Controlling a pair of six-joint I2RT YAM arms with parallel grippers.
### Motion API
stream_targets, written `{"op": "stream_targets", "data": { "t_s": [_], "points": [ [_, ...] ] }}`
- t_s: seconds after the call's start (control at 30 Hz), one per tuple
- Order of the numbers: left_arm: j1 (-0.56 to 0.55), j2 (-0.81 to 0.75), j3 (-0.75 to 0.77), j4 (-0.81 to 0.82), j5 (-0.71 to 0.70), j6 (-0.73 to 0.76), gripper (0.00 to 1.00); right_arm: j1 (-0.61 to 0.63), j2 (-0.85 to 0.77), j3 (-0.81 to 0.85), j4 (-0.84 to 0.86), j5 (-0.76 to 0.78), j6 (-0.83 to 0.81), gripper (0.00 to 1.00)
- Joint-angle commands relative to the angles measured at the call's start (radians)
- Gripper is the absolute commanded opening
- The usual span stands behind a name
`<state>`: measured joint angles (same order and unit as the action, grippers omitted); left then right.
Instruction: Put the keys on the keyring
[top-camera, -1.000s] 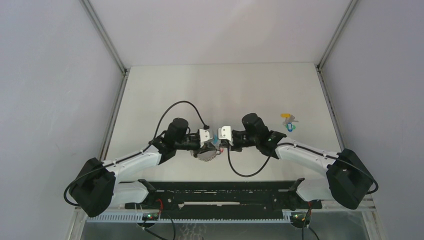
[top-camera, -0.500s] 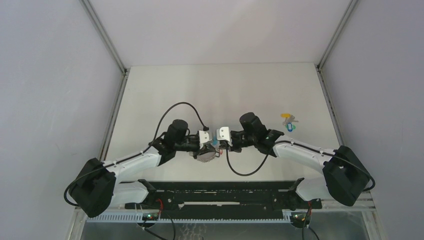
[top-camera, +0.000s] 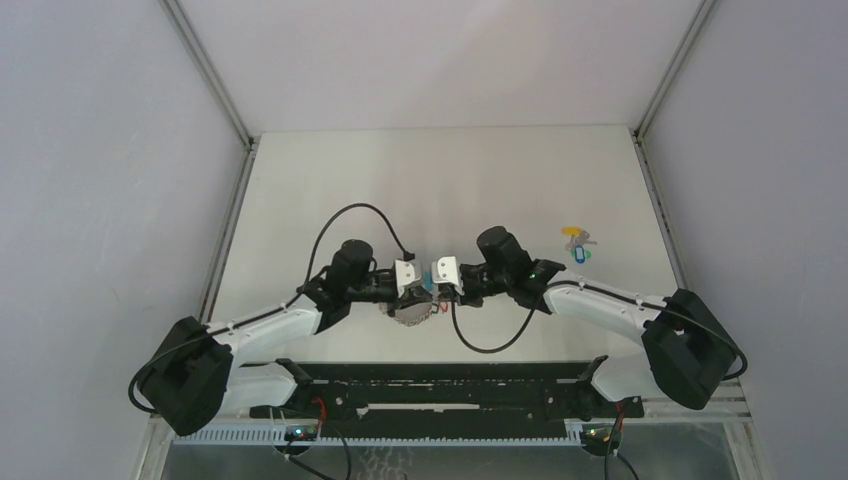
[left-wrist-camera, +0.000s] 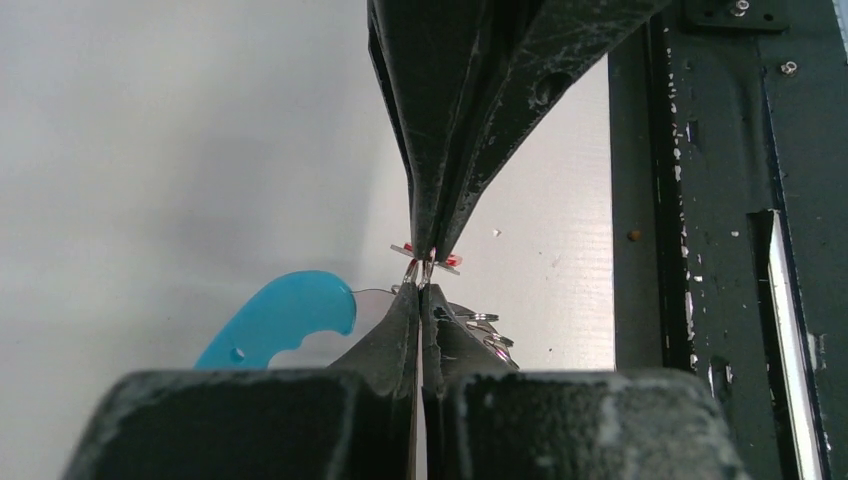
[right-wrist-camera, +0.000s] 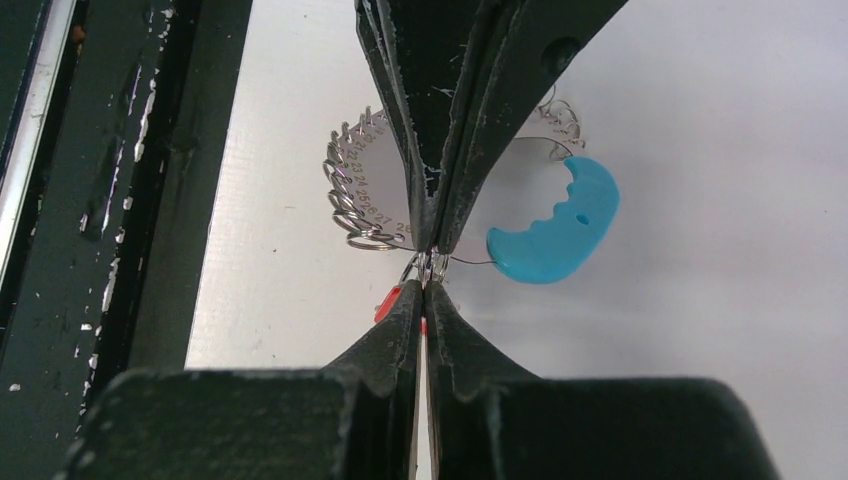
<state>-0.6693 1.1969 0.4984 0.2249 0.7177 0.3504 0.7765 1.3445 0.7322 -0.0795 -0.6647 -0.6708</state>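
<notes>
Shifted leftward, left fingers (left-wrist-camera: 400, 320) stayed clamped on the keyring (right-wrist-camera: 350, 200), right fingers (right-wrist-camera: 400, 320) on the red key (right-wrist-camera: 386, 302); I feared misaligned pushing would pop it loose.

Grippers, two: left gripper (left-wrist-camera: 419, 300) and right gripper (right-wrist-camera: 424, 296). One keyring (right-wrist-camera: 351, 196) with one blue segment (right-wrist-camera: 556, 228). Keys, three: one red key (right-wrist-camera: 387, 303), one yellow key (top-camera: 571, 232), one blue key (top-camera: 579, 254).

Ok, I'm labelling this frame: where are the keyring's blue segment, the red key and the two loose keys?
blue segment (right-wrist-camera: 555, 225), right wrist view, middle of the plastic.
red key (right-wrist-camera: 387, 302), right wrist view, its red head.
loose keys (top-camera: 571, 232), top external view, the yellow head.
</notes>
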Motion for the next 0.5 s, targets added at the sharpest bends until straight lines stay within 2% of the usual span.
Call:
{"op": "stream_targets", "data": {
  "t_s": [0.0, 0.27, 0.47],
  "points": [
    [0.019, -0.033, -0.005, 0.111, 0.04, -0.045, 0.0, 0.026, 0.002, 0.04, -0.005, 0.021, -0.007, 0.0],
    [0.025, -0.026, -0.024, 0.173, -0.056, -0.175, 0.0, 0.061, -0.038, 0.012, 0.02, 0.123, 0.01, 0.0],
    [0.025, -0.021, -0.08, 0.334, -0.128, -0.33, 0.0, 0.086, -0.064, -0.024, 0.079, 0.212, 0.027, 0.0]
  ]
}}
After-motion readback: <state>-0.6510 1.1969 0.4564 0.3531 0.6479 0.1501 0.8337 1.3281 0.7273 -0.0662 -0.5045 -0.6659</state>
